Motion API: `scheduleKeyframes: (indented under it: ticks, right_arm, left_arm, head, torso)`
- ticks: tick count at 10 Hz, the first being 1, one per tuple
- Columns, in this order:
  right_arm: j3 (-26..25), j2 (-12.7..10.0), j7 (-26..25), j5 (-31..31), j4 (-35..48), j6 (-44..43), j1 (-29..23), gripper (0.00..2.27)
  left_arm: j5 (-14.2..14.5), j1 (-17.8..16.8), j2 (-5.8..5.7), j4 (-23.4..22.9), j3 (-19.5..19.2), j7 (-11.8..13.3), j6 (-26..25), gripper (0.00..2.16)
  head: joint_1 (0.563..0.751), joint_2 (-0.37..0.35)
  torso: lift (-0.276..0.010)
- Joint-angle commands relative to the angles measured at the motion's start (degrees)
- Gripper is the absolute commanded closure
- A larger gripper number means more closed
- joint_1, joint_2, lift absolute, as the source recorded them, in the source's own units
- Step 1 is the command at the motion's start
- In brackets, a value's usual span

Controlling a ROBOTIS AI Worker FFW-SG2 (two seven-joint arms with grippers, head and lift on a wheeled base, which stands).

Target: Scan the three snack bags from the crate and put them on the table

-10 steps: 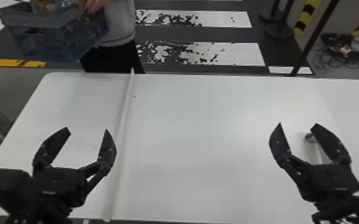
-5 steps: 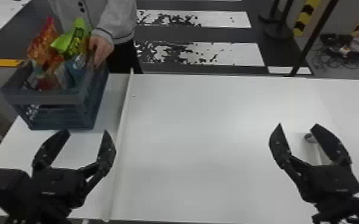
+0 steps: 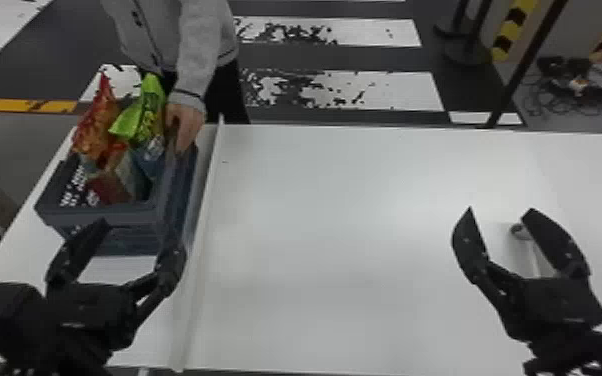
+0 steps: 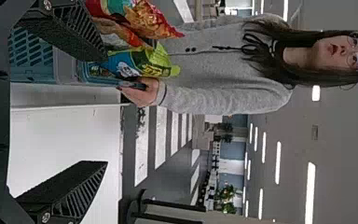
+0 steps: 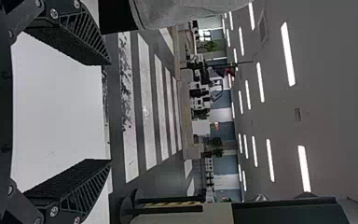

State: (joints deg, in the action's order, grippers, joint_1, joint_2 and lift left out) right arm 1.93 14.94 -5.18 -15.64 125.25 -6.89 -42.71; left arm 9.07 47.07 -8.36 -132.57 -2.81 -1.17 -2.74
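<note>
Currently, blue-gray crate (image 3: 130,215) sits at table's (image 3: 365,225) far L corner w/ snack bags inside, incl. red-orange bag (image 3: 96,125) & green bag (image 3: 150,110). L gripper (image 3: 139,235), fingers apart, is nr crate's near side. Person's hand (image 3: 185,125) is on crate's R rim. White divider strip (image 3: 200,240) runs btwn table's far & near edges. R gripper (image 3: 500,212), fingers apart, is twd near edge.

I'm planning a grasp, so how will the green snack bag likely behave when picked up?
The green snack bag will probably crumple, as its packaging looks creased. Its glossy surface may slip. Lifting it could nudge the orange bag beside it.
</note>
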Motion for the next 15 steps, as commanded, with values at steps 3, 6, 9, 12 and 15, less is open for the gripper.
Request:
scheduleKeyframes:
  ticks: [3, 6, 9, 12, 15]
  right_arm:
    - [0.2, -0.2, 0.0, 0.0, -0.2, 0.3, 0.3, 0.15]
    - [0.1, 0.0, 0.1, 0.4, -0.4, 0.7, 0.4, 0.15]
    - [0.2, 0.1, 0.1, 0.7, -0.5, 2.5, 1.1, 0.15]
    - [0.4, 0.7, 0.1, 0.8, -0.6, 3.2, 1.6, 0.15]
    - [0.4, 1.1, 0.1, 1.1, -1.5, 3.3, 1.7, 0.15]
  left_arm:
    - [2.9, -5.0, -0.08, 0.1, -3.4, 0.8, -8.1, 0.08]
    - [5.1, -11.6, 0.1, 1.3, -5.8, 0.7, -16.0, 0.08]
    - [5.4, -18.4, 0.28, 5.5, -5.8, -0.3, -17.4, 0.08]
    - [5.3, -26.6, 0.45, 11.0, -5.9, -1.1, -19.4, 0.08]
    - [5.3, -31.9, 0.45, 17.7, -6.9, -1.8, -19.4, 0.09]
  head:
    - [0.695, 0.036]
    - [0.695, 0.064]
    - [0.695, 0.088]
    - [0.695, 0.099]
    - [0.695, 0.113]
  torso:
    - [-0.094]
    - [-0.094]
    - [-0.094]
    - [-0.094]
    - [-0.094]
